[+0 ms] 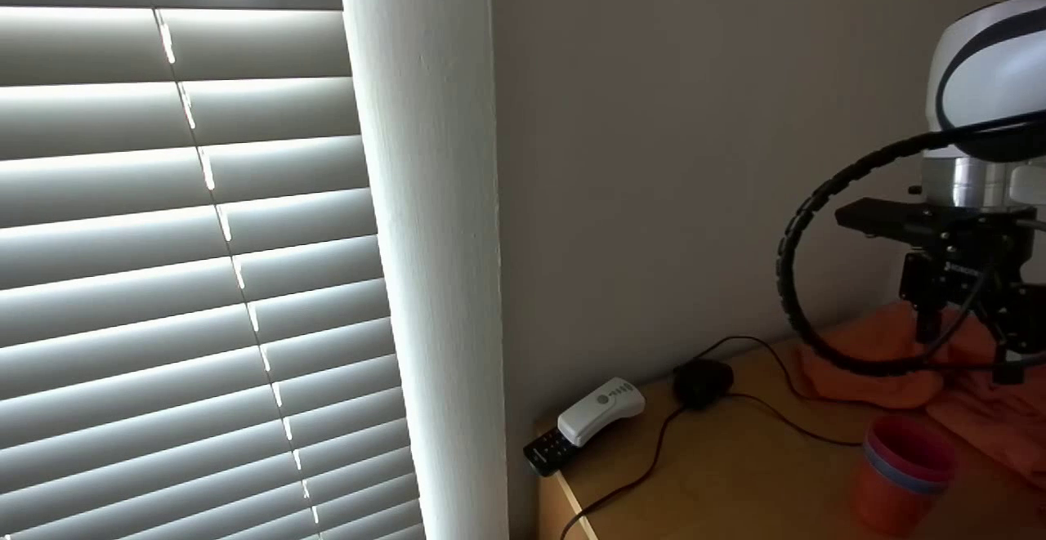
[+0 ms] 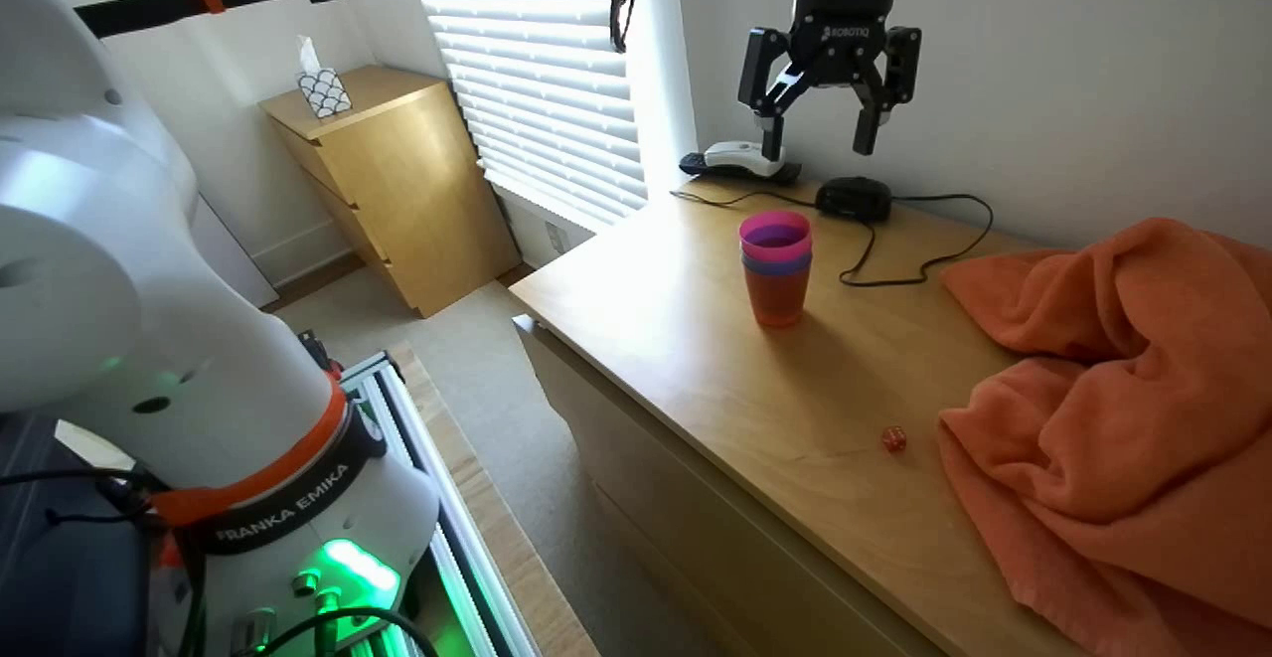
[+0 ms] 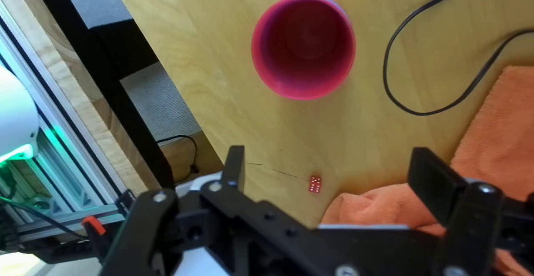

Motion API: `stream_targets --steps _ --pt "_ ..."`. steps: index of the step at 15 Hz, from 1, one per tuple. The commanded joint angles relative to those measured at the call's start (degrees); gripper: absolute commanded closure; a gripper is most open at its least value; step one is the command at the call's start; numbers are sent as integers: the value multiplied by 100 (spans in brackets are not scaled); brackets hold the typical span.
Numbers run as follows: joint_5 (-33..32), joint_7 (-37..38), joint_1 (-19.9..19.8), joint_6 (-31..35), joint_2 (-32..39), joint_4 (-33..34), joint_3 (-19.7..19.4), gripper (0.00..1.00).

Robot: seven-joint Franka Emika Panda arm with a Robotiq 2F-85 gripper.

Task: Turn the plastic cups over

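Observation:
A stack of nested plastic cups stands upright, mouth up, on the wooden tabletop. The top cup is pink, with a blue-purple rim below it and an orange cup at the bottom. The stack also shows in an exterior view and from above in the wrist view. My gripper is open and empty, pointing down above the table and apart from the cups. It also shows in an exterior view and in the wrist view, where the cups lie beyond the fingertips.
A crumpled orange cloth covers one end of the table. A small red die lies near it. A black box with a cable, a white handheld device and a black remote lie by the wall.

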Motion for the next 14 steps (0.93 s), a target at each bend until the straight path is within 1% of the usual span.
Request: stream_targets --steps 1,3,6,10,11,12,14 --pt "399 -1073 -143 104 -451 -422 -3 0" --pt "599 -1618 -191 -125 -479 -409 -16 0" --pt "577 -2147 -228 -361 -485 -400 -12 0" --pt "425 -2488 -225 -353 -510 -464 5 0" --pt "429 -2520 -227 -343 -506 -473 4 0" --pt "445 -2343 -214 -322 -332 -297 16 0" --pt "445 -2407 -213 -322 -332 -307 17 0"
